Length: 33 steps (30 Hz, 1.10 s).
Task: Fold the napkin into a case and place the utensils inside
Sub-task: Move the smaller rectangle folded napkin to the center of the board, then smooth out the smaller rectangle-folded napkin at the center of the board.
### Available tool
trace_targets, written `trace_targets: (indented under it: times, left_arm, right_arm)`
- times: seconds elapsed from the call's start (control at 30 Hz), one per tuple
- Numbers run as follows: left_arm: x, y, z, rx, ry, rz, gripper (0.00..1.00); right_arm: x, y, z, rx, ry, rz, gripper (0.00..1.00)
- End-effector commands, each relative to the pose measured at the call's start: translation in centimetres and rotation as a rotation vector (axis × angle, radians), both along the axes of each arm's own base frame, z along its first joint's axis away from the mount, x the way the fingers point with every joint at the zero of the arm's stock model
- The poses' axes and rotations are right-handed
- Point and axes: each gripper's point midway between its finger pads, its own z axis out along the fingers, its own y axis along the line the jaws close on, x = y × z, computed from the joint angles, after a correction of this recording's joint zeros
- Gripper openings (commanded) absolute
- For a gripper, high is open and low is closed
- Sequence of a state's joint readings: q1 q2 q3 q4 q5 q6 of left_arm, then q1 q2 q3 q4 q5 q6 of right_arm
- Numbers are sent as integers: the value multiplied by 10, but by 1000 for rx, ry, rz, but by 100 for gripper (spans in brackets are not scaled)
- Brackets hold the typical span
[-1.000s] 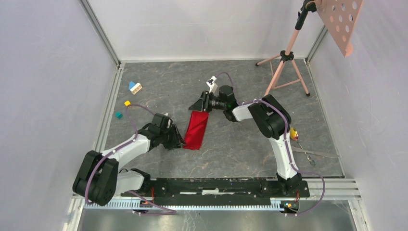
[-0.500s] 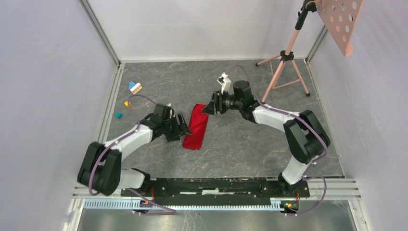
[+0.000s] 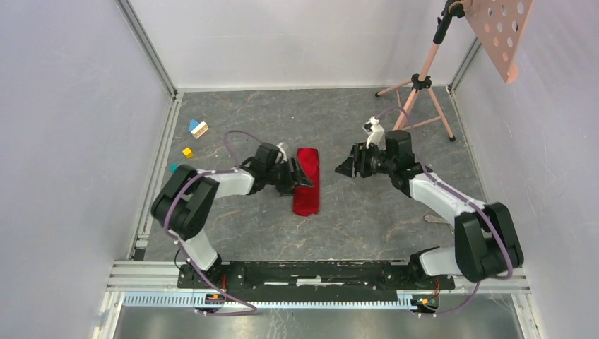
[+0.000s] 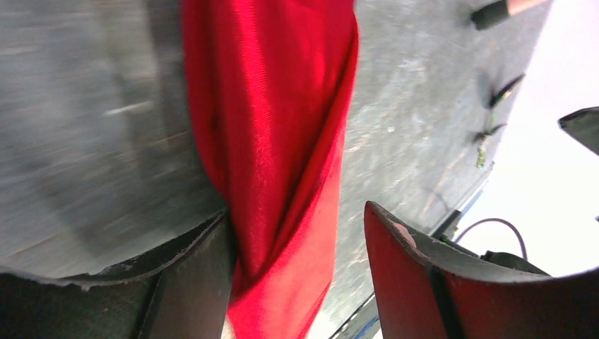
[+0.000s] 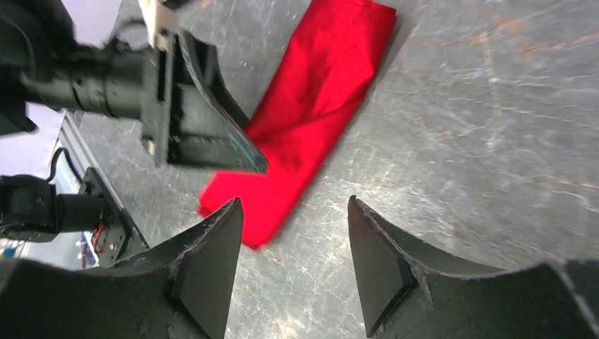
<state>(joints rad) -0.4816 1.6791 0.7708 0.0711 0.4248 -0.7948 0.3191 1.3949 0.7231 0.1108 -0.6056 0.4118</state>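
Note:
The red napkin [image 3: 307,185] lies on the grey table as a narrow folded case, its long side running near to far. My left gripper [image 3: 300,176] is at the cloth's left edge. In the left wrist view the napkin [image 4: 282,141] passes between the spread fingers of the left gripper [image 4: 298,215], touching only the left finger [image 4: 191,275]. My right gripper [image 3: 347,168] stands open a little to the right of the cloth, with nothing in it. The right wrist view shows the napkin [image 5: 318,106] beyond the open right gripper [image 5: 294,203]. Only a sliver of the utensils [image 3: 431,219] shows under the right arm.
Small toy blocks [image 3: 198,128] [image 3: 187,151] sit at the far left by the wall. A tripod stand [image 3: 422,83] occupies the back right corner under a perforated board [image 3: 498,28]. White walls close three sides, and a rail [image 3: 311,274] runs along the near edge.
The left gripper let go of the cloth's near end, opened and slid right and further away along it. The right gripper released the far end and withdrew right. The napkin shifted right and straightened.

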Motion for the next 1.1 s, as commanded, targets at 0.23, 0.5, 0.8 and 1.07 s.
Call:
trace_targets:
  times: [0.23,0.5,0.8,1.07]
  left_arm:
    - [-16,-176,3,-335,104,49,71]
    - [-41,-143,15,-277,39,147,75]
    - [-59,-96,69,-223,-124,-2,72]
    - [-10,-98,94,-180,-164,-39,63]
  right_arm:
    - [0,-92,43,-329,-177,-271,68]
    - [-19,-88,31,-300,-118,-218,70]
    - [-36,-62,-8,-182,-8,-128,52]
    - [-39,-77,-44,-234,17,-201,36]
